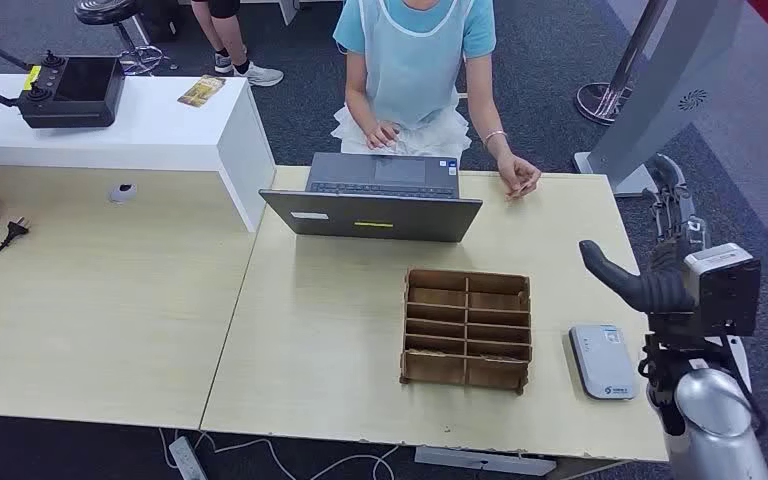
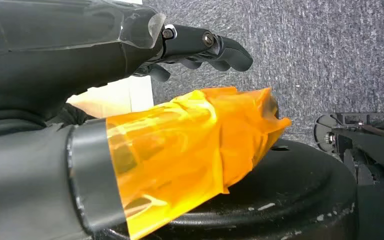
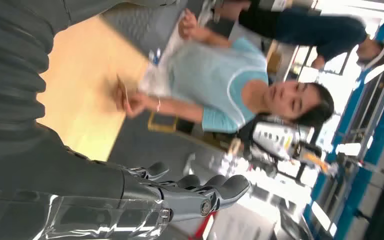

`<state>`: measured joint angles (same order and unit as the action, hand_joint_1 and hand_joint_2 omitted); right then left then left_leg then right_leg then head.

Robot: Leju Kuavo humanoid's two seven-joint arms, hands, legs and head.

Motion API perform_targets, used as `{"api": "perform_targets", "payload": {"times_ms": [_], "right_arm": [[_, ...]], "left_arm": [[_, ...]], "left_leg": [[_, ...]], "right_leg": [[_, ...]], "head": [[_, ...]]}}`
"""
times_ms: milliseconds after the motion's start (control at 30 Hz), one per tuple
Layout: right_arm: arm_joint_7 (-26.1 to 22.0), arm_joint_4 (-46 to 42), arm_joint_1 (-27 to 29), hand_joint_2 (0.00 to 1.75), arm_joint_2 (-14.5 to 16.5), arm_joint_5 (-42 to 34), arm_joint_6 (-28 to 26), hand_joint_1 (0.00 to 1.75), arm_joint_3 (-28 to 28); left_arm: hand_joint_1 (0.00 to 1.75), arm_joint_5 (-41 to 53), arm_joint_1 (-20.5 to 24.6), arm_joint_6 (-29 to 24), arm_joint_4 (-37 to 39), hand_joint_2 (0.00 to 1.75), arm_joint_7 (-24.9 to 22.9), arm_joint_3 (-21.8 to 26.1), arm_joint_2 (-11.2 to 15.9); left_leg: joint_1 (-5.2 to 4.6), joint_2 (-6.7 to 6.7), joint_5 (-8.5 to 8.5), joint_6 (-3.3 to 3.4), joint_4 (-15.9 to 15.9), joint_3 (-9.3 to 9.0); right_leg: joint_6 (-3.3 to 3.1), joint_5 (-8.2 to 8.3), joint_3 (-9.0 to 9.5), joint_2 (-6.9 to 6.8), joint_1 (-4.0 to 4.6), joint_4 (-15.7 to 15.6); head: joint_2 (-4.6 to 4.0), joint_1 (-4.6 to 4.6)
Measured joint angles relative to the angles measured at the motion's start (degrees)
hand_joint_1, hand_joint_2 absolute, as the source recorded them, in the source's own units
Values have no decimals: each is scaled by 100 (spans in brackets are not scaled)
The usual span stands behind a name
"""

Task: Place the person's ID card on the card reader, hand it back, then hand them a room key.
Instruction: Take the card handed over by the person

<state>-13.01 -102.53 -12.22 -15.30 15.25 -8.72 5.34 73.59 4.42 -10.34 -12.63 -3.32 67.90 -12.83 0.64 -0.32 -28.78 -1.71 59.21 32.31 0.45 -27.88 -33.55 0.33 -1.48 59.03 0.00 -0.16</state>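
Observation:
A person in a light-blue top [image 1: 415,60] sits behind the wooden table [image 1: 310,330]. Their hand [image 1: 518,177] rests at the far right edge, and the right wrist view shows it pinching a thin card [image 3: 122,91]. The grey card reader [image 1: 603,361] lies near the front right corner with nothing on it. My right hand [image 1: 665,265] is raised past the table's right edge, above and beyond the reader; its fingers [image 3: 215,192] are apart and hold nothing. My left hand [image 2: 180,47] hangs over the floor, its thumb wrapped in orange film, with nothing in it.
A wooden slotted box [image 1: 468,328] stands mid-table, left of the reader. An open grey laptop [image 1: 380,200] sits in front of the person. To the left are a second table [image 1: 90,300] and a white counter [image 1: 110,125] with a black device [image 1: 70,90]. A grey stand [image 1: 660,90] rises at the far right.

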Motion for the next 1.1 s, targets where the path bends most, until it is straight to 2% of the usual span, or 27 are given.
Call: {"api": "perform_targets", "payload": {"times_ms": [67,200,267,433,700,867,1100], "right_arm": [[74,1,-112,175,5,453,-228,0,77],[493,51,-663,175,25,2176,-937,0,371],[644,108,-934,175,30,2658,-1082,0,488],[702,207,-1244,175,43,2830,-1121,0,643],[710,293,-1315,175,46,2887,-1149,0,728],[974,431,-1565,175,50,3933,-1402,0,829],[1537,1041,-2462,175,57,5299,-1301,0,1141]], "left_arm": [[0,19,2,11,0,0,-2,-14,-1],[0,113,4,67,0,0,-18,-101,-2],[0,145,6,92,0,0,-27,-143,-2],[0,156,7,103,0,0,-35,-208,-1],[0,159,7,103,0,0,-37,-243,0],[0,246,9,126,0,0,-37,-290,3],[0,383,15,174,0,0,-37,-444,15]], "left_leg": [[0,1,0,0,0,-1],[0,2,3,2,0,-4],[0,0,4,4,0,-5],[0,-4,5,6,0,-1],[0,-5,5,7,0,2],[0,-2,5,7,0,1],[0,-3,13,12,0,0]], "right_leg": [[0,0,0,1,0,0],[1,1,0,1,0,0],[2,2,1,0,0,0],[4,3,1,-4,0,0],[4,3,0,-4,0,0],[4,4,0,-3,0,0],[4,10,0,-3,0,1]], "head": [[0,0],[0,1],[0,1],[0,1],[0,1],[0,-1],[-1,0]]}}
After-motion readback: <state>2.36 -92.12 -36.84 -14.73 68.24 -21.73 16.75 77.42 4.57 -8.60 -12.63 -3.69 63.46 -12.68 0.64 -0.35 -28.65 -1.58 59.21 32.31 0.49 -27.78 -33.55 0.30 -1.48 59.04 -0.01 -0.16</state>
